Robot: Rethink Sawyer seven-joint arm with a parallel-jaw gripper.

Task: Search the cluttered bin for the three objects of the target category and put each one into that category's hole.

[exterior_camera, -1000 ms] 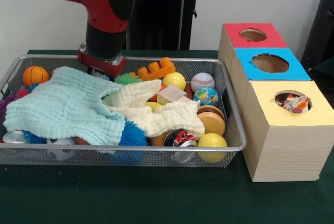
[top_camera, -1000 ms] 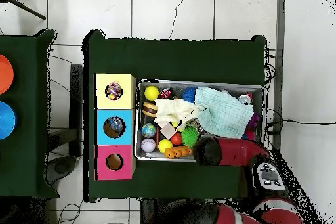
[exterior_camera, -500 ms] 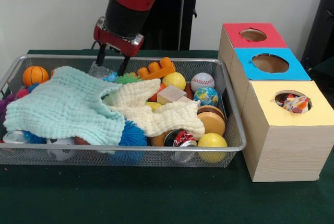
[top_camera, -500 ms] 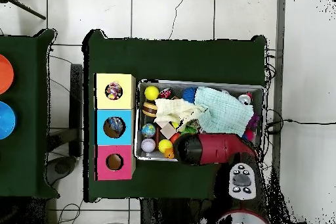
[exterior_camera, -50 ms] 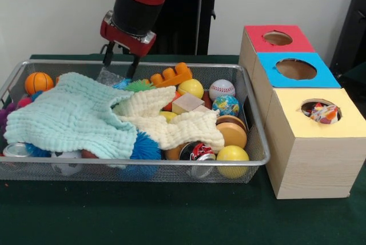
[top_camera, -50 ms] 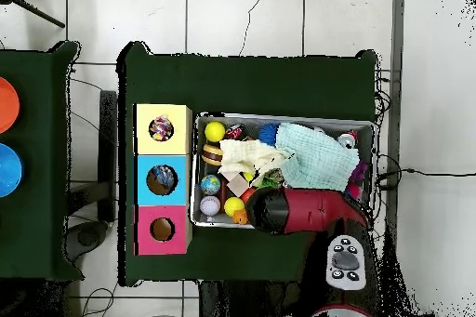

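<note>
A wire bin [exterior_camera, -50 ms: 143, 164] holds a pale green cloth [exterior_camera, -50 ms: 68, 116] and a cream cloth [exterior_camera, -50 ms: 183, 125] lying over mixed toys. Around them show an orange block [exterior_camera, -50 ms: 168, 75], a baseball [exterior_camera, -50 ms: 222, 89], a globe ball [exterior_camera, -50 ms: 226, 105], a yellow ball [exterior_camera, -50 ms: 232, 155], a wooden block [exterior_camera, -50 ms: 187, 103], a can [exterior_camera, -50 ms: 197, 151] and a small basketball [exterior_camera, -50 ms: 38, 82]. My gripper [exterior_camera, -50 ms: 120, 62] hangs open over the bin's back rim, just above a greyish clear thing [exterior_camera, -50 ms: 107, 77], holding nothing. From overhead the arm [top_camera, -50 ms: 302, 211] hides the gripper.
Beside the bin stand three wooden boxes with round holes: red top [exterior_camera, -50 ms: 277, 38], blue top [exterior_camera, -50 ms: 295, 69], yellow top [exterior_camera, -50 ms: 320, 111]. A colourful object lies in the yellow hole. The overhead view shows them as yellow [top_camera, -50 ms: 163, 128], blue [top_camera, -50 ms: 162, 180], red [top_camera, -50 ms: 162, 230].
The gripper has risen out of the bin's back side to above the rim, open and with nothing in it. The arm has moved mostly upward. The bin's contents have not moved.
</note>
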